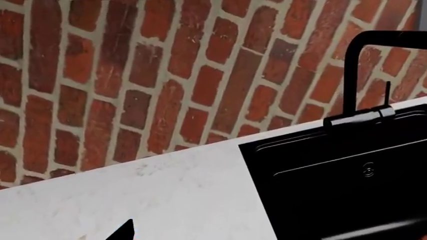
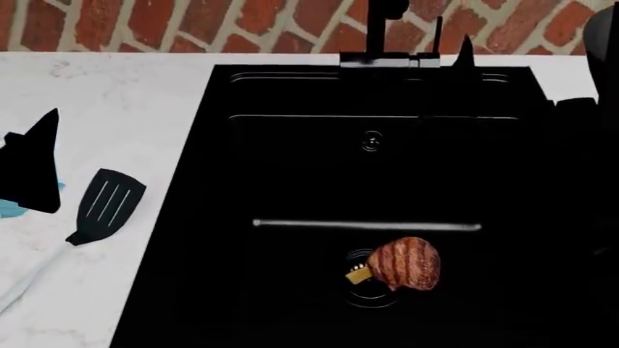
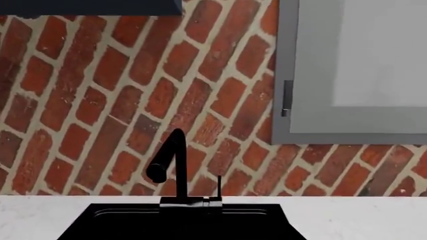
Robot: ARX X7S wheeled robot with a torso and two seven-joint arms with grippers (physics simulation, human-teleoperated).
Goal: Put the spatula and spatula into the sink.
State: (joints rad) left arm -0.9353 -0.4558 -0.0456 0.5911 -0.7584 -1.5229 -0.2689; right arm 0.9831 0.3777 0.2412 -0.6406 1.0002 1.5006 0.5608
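Observation:
The spatula with the black slotted head (image 2: 106,205) lies on the white counter left of the sink (image 2: 290,94), its thin pale handle running toward the near left corner. Only slivers of the light blue spatula (image 2: 8,210) show from under my left gripper (image 2: 31,141), which hovers over it and holds nothing I can see. One of its fingertips (image 1: 125,231) shows in the left wrist view, far off centre, with the sink (image 1: 333,175) beside it. My right arm is dark against the basin; one black fingertip (image 2: 465,49) pokes up by the faucet (image 2: 385,29).
A brown grill-marked piece of meat (image 2: 408,264) rests on the round drain, just in front of the thin silver bar (image 2: 367,225). A brick wall (image 3: 100,100) backs the counter, with a grey cabinet (image 3: 353,70) above on the right.

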